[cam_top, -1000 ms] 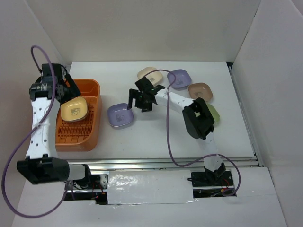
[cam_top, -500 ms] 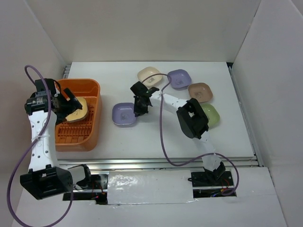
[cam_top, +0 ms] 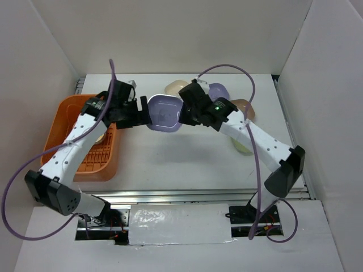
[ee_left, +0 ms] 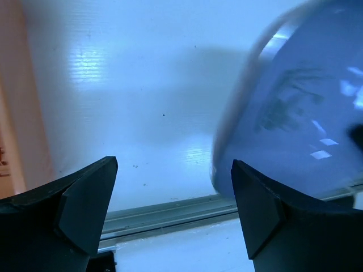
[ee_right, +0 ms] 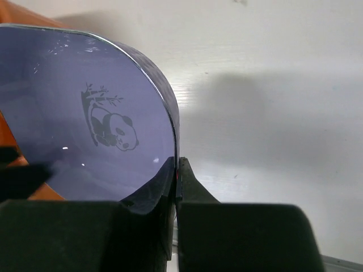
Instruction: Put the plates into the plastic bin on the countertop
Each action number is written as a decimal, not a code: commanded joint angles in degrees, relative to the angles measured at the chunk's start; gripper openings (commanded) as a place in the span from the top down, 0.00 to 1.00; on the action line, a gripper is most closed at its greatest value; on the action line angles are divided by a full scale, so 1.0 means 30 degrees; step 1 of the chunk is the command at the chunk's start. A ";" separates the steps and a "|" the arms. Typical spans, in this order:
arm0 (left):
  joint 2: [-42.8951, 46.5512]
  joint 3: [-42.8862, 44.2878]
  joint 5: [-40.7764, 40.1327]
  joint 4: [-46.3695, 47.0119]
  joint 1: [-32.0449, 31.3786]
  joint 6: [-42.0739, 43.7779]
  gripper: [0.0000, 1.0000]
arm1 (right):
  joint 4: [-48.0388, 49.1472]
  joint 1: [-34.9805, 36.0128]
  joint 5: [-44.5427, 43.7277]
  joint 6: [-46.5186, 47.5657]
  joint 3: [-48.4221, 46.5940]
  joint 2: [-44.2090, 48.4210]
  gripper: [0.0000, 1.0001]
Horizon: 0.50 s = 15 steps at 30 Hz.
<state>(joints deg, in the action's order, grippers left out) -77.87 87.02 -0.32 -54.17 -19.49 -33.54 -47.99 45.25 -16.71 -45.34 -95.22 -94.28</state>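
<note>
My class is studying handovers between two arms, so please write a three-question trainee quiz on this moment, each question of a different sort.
1. True or false: the right pincer is shut on the rim of the lavender plate.
2. Which animal is printed on that plate? A) panda B) fish C) owl
3. Fill in: the left pincer, close by the plate, is ____ (open/shut).
Key: 1 true; 2 A; 3 open.

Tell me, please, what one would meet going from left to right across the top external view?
orange bin → left end effector, open → lavender plate → right end effector, clamped on that plate → brown plate
</note>
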 commanded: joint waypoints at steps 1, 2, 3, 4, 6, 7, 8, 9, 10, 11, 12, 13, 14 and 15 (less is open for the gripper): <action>-0.1052 0.0523 -0.1473 0.0684 -0.1147 -0.0539 0.06 | -0.0558 0.0062 0.0586 0.0026 -0.0633 0.1567 1.00; -0.1289 0.0668 -0.1563 0.0655 -0.1209 -0.0452 0.07 | -0.0383 0.0062 0.1401 0.0055 -0.0604 0.1805 1.00; -0.1494 0.0757 -0.1564 0.0713 -0.1239 -0.0393 0.08 | 0.0025 0.0062 0.1874 0.0113 -0.0488 0.2330 1.00; -0.1728 0.0787 -0.1564 0.0830 -0.1268 -0.0218 0.14 | 0.0261 0.0004 0.2284 0.0056 -0.0400 0.2509 1.00; -0.2022 0.1166 -0.1681 0.1035 -0.1152 0.0074 0.30 | 0.0439 -0.0085 0.2844 -0.0061 -0.0253 0.2919 1.00; -0.2284 0.1371 -0.1739 0.1036 -0.1064 0.0134 0.42 | 0.0381 -0.0085 0.2903 -0.0033 -0.0252 0.2921 1.00; -0.2403 0.1924 -0.2030 0.0978 -0.1034 0.0193 0.75 | 0.0322 -0.0085 0.2904 -0.0032 -0.0310 0.2950 0.98; -0.2607 0.2307 -0.2265 0.0803 -0.0918 0.0339 1.00 | 0.0177 -0.0085 0.3020 -0.0003 -0.0282 0.2979 0.80; -0.2957 0.2775 -0.2499 0.0541 -0.0888 0.0427 1.00 | 0.0117 -0.0114 0.2992 -0.0032 -0.0224 0.2979 0.50; -0.3193 0.3707 -0.3343 0.0248 -0.0888 0.0544 1.00 | 0.0059 -0.0143 0.2847 -0.0148 0.0067 0.3066 0.01; -0.3572 0.4268 -0.3902 -0.0393 -0.0685 0.0922 1.00 | 0.0087 -0.0347 0.2758 -0.0353 0.0244 0.3241 0.00; -0.3779 0.4650 -0.4488 -0.0690 -0.0451 0.1129 1.00 | 0.0116 -0.0552 0.2815 -0.0413 0.0507 0.3330 0.00; -0.3897 0.5205 -0.5364 -0.0925 -0.0100 0.1537 1.00 | 0.0204 -0.0757 0.2961 -0.0442 0.1002 0.3505 0.00; -0.4014 0.5356 -0.5779 -0.1188 0.0889 0.2382 1.00 | 0.0263 -0.1194 0.3223 -0.0385 0.1297 0.3826 0.00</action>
<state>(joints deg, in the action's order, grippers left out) -88.60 99.68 -8.84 -54.78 -21.06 -31.53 -48.21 44.16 -8.71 -45.78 -93.62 -86.50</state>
